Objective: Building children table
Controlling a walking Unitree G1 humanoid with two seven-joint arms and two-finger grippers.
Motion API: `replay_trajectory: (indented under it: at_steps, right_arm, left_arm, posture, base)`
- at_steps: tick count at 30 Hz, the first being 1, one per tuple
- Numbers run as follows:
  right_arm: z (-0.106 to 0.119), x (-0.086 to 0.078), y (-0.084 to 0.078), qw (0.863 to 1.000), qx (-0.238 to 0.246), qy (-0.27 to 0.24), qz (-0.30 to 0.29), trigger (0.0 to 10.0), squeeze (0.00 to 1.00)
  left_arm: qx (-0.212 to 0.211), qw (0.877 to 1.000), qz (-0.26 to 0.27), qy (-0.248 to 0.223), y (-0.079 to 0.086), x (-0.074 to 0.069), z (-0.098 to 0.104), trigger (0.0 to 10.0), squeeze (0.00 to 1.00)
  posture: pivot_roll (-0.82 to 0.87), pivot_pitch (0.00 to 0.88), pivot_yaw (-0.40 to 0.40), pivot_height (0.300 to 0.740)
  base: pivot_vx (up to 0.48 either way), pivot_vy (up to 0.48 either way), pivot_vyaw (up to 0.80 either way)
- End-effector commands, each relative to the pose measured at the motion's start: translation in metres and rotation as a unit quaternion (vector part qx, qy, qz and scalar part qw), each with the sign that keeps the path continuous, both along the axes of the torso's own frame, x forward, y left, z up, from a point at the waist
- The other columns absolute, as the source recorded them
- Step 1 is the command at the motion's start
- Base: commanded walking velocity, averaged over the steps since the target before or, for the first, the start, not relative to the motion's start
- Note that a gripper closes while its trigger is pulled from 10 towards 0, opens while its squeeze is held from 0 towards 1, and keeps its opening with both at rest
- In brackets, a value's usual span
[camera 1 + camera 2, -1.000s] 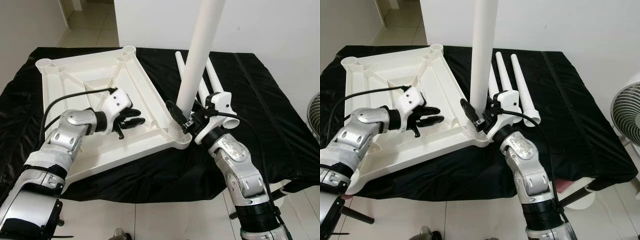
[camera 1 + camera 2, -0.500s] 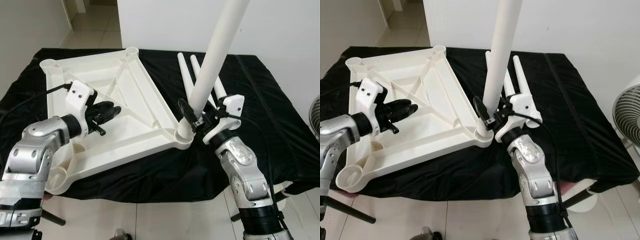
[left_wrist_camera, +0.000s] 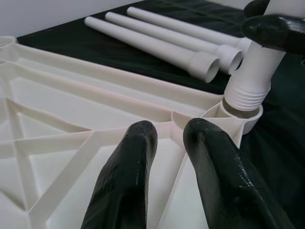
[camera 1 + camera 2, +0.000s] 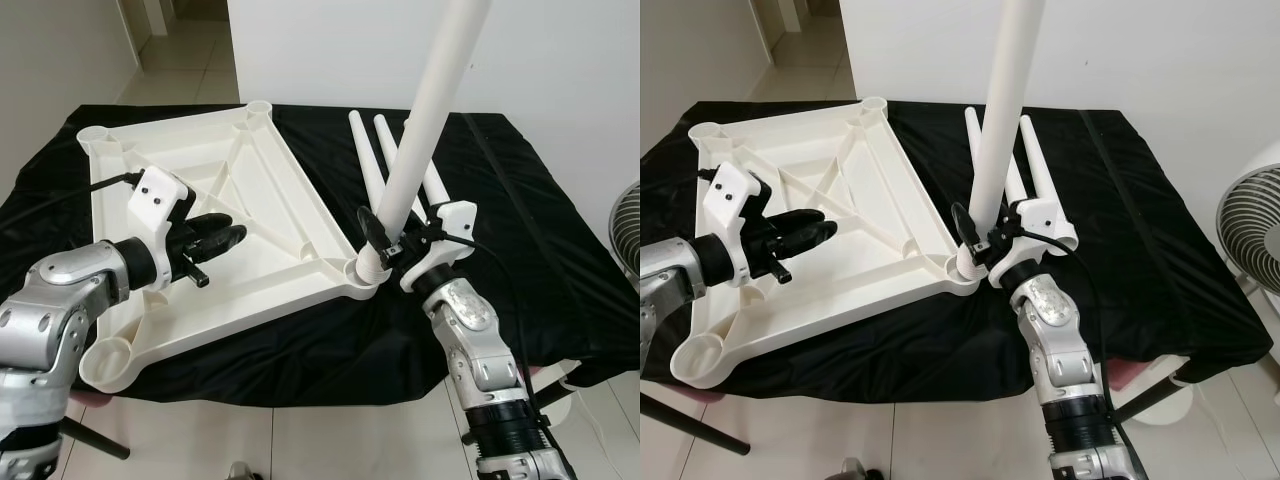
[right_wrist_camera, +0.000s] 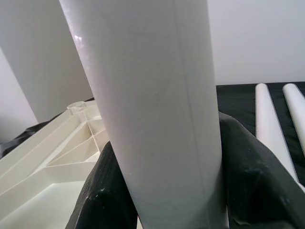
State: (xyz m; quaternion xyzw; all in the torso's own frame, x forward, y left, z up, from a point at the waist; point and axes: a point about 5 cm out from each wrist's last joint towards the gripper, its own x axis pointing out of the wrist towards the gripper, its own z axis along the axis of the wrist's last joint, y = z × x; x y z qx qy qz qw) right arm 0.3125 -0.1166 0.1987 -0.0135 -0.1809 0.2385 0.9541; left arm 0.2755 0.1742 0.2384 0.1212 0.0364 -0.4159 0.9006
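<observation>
Table top: the upturned white table panel (image 4: 230, 215) lies ribs-up on the black-draped tabletop (image 4: 560, 240), exposing corner sockets.
Right end effector (image 4: 385, 243): clenched around the upright leg (image 4: 425, 120), threads tilted at the mouth of the near corner socket, likely for screwing.
Left end effector (image 4: 215, 238): fingers nearly together, grasping nothing, over the ribs, hovering.
Spare legs (image 4: 375, 155): beside panel, awaiting their turn.
</observation>
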Motion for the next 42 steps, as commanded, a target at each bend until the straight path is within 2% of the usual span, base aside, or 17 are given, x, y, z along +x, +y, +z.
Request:
replay_trajectory:
  at_steps: [1,2,3,11,16,17,24,30,31,32,33,34,35,37,38,40,42]
  right_arm:
    - [-0.004,0.001,0.003,1.000,0.001,0.008,0.012,10.0,0.00]
    - [-0.004,0.002,0.007,1.000,0.007,0.007,0.026,10.0,0.00]
    - [-0.004,0.003,0.008,1.000,0.009,0.007,0.029,10.0,0.00]
    - [-0.017,-0.003,0.013,0.998,-0.012,0.030,0.058,10.0,0.00]
    - [-0.022,-0.005,0.006,0.997,-0.023,0.036,0.057,10.0,0.00]
    - [-0.025,-0.003,-0.002,0.996,-0.030,0.046,0.064,10.0,0.00]
    - [-0.027,0.005,-0.005,0.991,-0.042,0.070,0.111,10.0,0.00]
    - [-0.025,0.010,-0.007,0.978,-0.058,0.091,0.176,10.0,0.00]
    - [-0.025,0.009,-0.006,0.971,-0.074,0.094,0.205,10.0,0.00]
    - [-0.025,0.009,-0.006,0.971,-0.074,0.094,0.205,10.0,0.00]
    - [-0.027,0.007,-0.005,0.963,-0.088,0.103,0.233,10.0,0.00]
    - [-0.027,0.007,-0.005,0.963,-0.088,0.103,0.233,10.0,0.00]
    - [-0.028,0.005,-0.006,0.955,-0.101,0.109,0.255,10.0,0.00]
    - [-0.028,0.005,-0.006,0.955,-0.101,0.109,0.255,10.0,0.00]
    - [-0.031,0.003,-0.008,0.940,-0.119,0.125,0.293,10.0,0.00]
    - [-0.031,0.003,-0.008,0.940,-0.119,0.125,0.293,10.0,0.00]
    - [-0.034,0.003,-0.013,0.926,-0.130,0.143,0.324,10.0,0.00]
  left_arm:
    - [0.011,0.999,-0.047,0.011,-0.009,-0.012,0.001,10.0,0.00]
    - [0.019,0.996,-0.082,0.028,-0.016,-0.022,0.001,10.0,0.00]
    - [0.020,0.996,-0.087,0.031,-0.017,-0.024,0.001,10.0,0.00]
    - [0.022,0.996,-0.082,0.025,-0.023,-0.022,0.001,10.0,0.00]
    - [0.022,0.996,-0.077,0.028,-0.023,-0.023,0.001,10.0,0.00]
    - [0.020,0.997,-0.069,0.032,-0.023,-0.023,0.000,10.0,0.00]
    - [0.020,0.997,-0.067,0.039,-0.022,-0.021,0.000,10.0,0.00]
    - [0.022,0.997,-0.064,0.042,-0.021,-0.020,0.000,10.0,0.00]
    - [0.022,0.997,-0.062,0.042,-0.020,-0.020,0.000,10.0,0.00]
    - [0.022,0.997,-0.062,0.042,-0.020,-0.020,0.000,10.0,0.00]
    - [0.023,0.997,-0.060,0.042,-0.020,-0.021,0.000,10.0,0.00]
    - [0.023,0.997,-0.060,0.042,-0.020,-0.021,0.000,10.0,0.00]
    - [0.023,0.997,-0.058,0.042,-0.019,-0.021,0.000,10.0,0.00]
    - [0.023,0.997,-0.058,0.042,-0.019,-0.021,0.000,10.0,0.00]
    - [0.025,0.997,-0.056,0.044,-0.019,-0.023,-0.001,10.0,0.00]
    - [0.025,0.997,-0.056,0.044,-0.019,-0.023,-0.001,10.0,0.00]
    - [0.025,0.997,-0.055,0.044,-0.019,-0.024,-0.001,10.0,0.00]
  posture:
    - [0.02,0.081,0.029,0.740]
    - [0.03,0.083,0.027,0.740]
    - [0.03,0.083,0.027,0.740]
    - [0.03,0.090,0.024,0.740]
    - [0.03,0.093,0.024,0.740]
    - [0.03,0.093,0.024,0.740]
    - [0.02,0.104,0.037,0.740]
    - [0.03,0.108,0.038,0.740]
    - [0.04,0.108,0.037,0.740]
    - [0.04,0.108,0.037,0.740]
    - [0.05,0.111,0.036,0.740]
    - [0.05,0.111,0.036,0.740]
    - [0.05,0.111,0.036,0.740]
    - [0.05,0.111,0.036,0.740]
    - [0.05,0.114,0.038,0.740]
    - [0.05,0.114,0.038,0.740]
    - [0.06,0.116,0.040,0.740]
  base:
    - [0.000,0.000,0.00]
    - [0.000,0.000,0.00]
    - [0.000,0.000,0.00]
    - [0.000,0.000,0.00]
    - [0.000,0.000,0.00]
    - [0.000,0.000,0.00]
    - [0.000,0.000,0.00]
    - [0.000,0.000,0.00]
    - [0.000,0.000,0.00]
    - [0.000,0.000,0.00]
    - [0.000,0.000,0.00]
    - [0.000,0.000,0.00]
    - [0.000,0.000,0.00]
    - [0.000,0.000,0.00]
    - [0.000,0.000,0.00]
    - [0.000,0.000,0.00]
    - [0.000,0.000,0.00]
